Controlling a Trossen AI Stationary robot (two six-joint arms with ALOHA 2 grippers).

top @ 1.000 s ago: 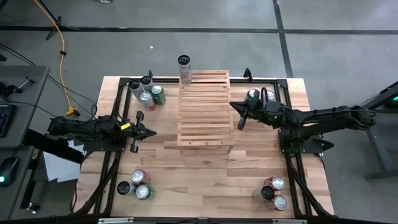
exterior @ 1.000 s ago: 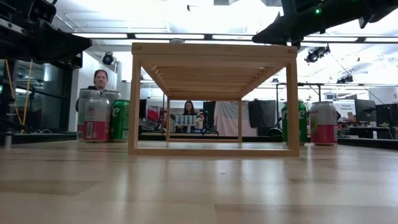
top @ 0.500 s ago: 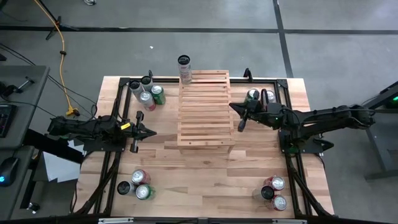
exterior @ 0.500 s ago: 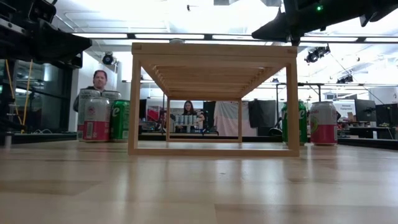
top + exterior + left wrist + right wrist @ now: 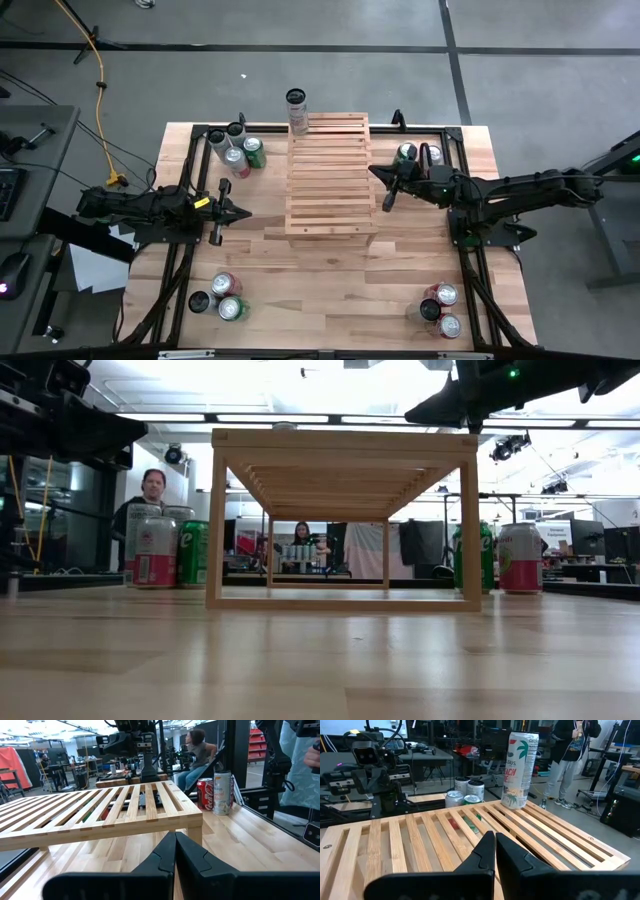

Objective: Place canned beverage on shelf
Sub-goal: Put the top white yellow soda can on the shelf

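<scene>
On the far left we see our left pincer (image 5: 243,212) hovering well above the surface (image 5: 330,290), fingers pressed together and empty, pointing toward the shelf (image 5: 329,180). Behind it a cluster of cans (image 5: 236,148) stands near the surface's far left corner. The shelf sits mid-surface, and a tall canned beverage (image 5: 297,110) stands at its far left corner, at the back edge. Just right of the shelf our right pincer (image 5: 377,172) hangs above the surface, fingers together, gripping nothing. Two cans (image 5: 418,154) stand beside that arm
</scene>
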